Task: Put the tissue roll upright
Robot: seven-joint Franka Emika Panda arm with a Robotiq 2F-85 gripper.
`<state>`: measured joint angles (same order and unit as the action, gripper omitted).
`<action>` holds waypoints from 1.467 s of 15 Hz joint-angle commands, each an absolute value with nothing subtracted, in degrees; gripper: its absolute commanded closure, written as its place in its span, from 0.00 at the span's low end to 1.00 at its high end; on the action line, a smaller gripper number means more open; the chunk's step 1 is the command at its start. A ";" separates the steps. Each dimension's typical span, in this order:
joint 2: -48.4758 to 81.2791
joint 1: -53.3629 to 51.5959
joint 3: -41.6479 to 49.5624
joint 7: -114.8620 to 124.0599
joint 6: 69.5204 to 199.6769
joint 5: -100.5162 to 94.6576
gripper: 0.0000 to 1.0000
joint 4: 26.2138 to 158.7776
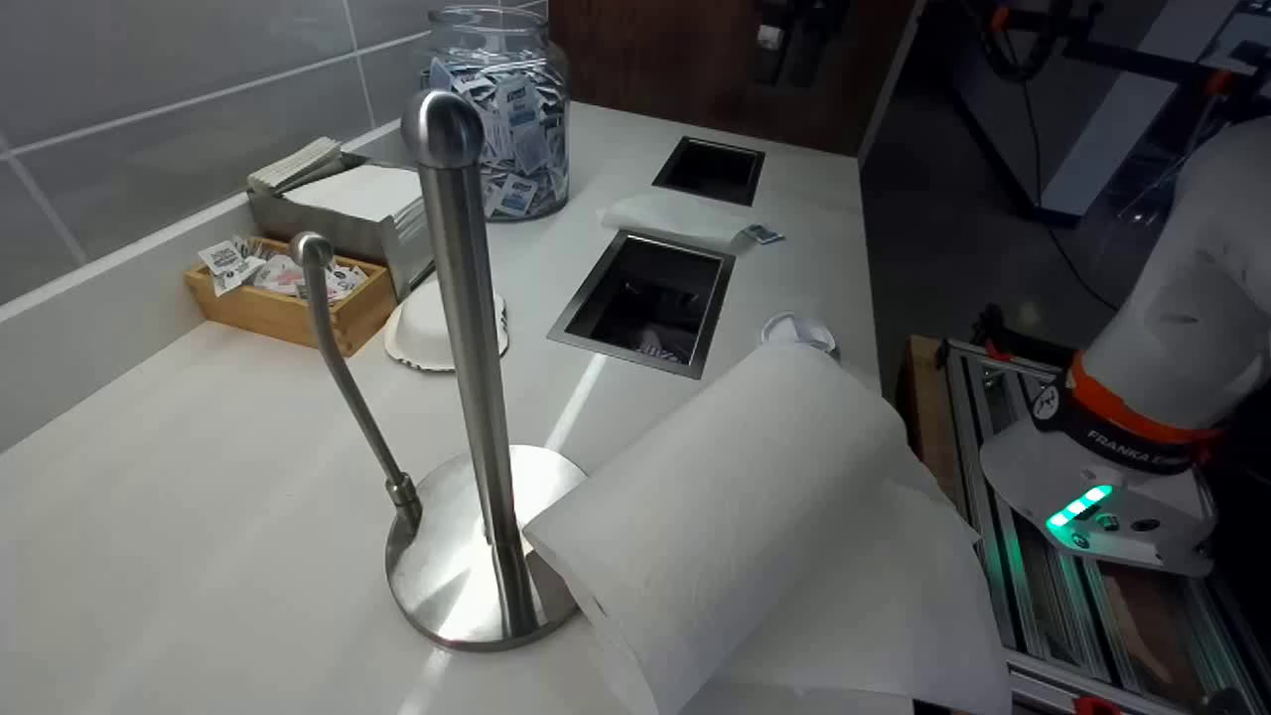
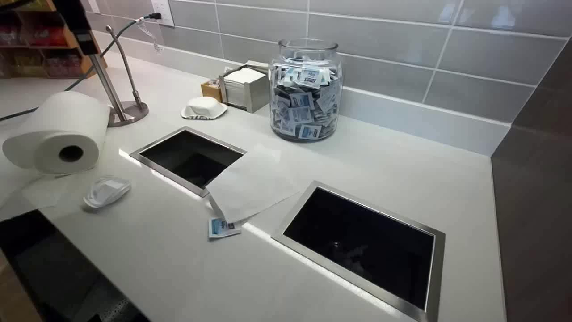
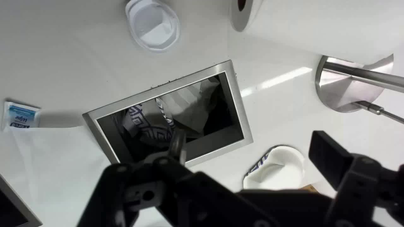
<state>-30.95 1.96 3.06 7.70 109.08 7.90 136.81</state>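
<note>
Over the counter [image 1: 199, 546], with end effector [image 3: 249, 149] wide and empty, pinch the tissue roll [image 1: 735, 516] at the end far from the steel stand [image 1: 475, 328], easing upright.

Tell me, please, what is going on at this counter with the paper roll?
A robot arm stands beside the counter, handling nothing at this moment: its gripper is open above the counter and holds nothing. The tissue roll lies on its side by the steel stand, with a loose sheet spread out from it. The job is to put the roll upright, which is not yet done.
</note>
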 commanded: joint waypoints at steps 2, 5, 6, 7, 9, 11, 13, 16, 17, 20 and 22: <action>-30.90 2.59 2.56 7.44 108.86 8.17 0.00 136.65; -30.90 2.59 2.56 7.44 108.86 8.17 0.00 136.65; -30.22 3.66 2.00 9.92 106.17 6.69 0.00 136.99; -30.44 3.40 2.35 9.47 105.49 7.40 0.00 138.13; -31.14 3.25 3.33 8.05 103.45 9.21 0.00 141.00; -31.98 3.01 4.54 6.42 101.21 11.59 0.00 143.72; -32.66 2.32 6.07 3.23 98.52 16.07 0.00 146.58; -32.80 2.18 7.83 -2.85 97.86 21.99 0.00 151.90; -32.54 1.98 8.23 -4.93 98.45 24.43 0.00 153.67; -31.26 1.17 8.94 -10.87 100.15 32.82 0.00 157.95; -30.30 0.58 9.15 -15.17 101.24 38.93 0.00 159.98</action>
<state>-30.73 2.13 7.84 -9.67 98.88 31.33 156.33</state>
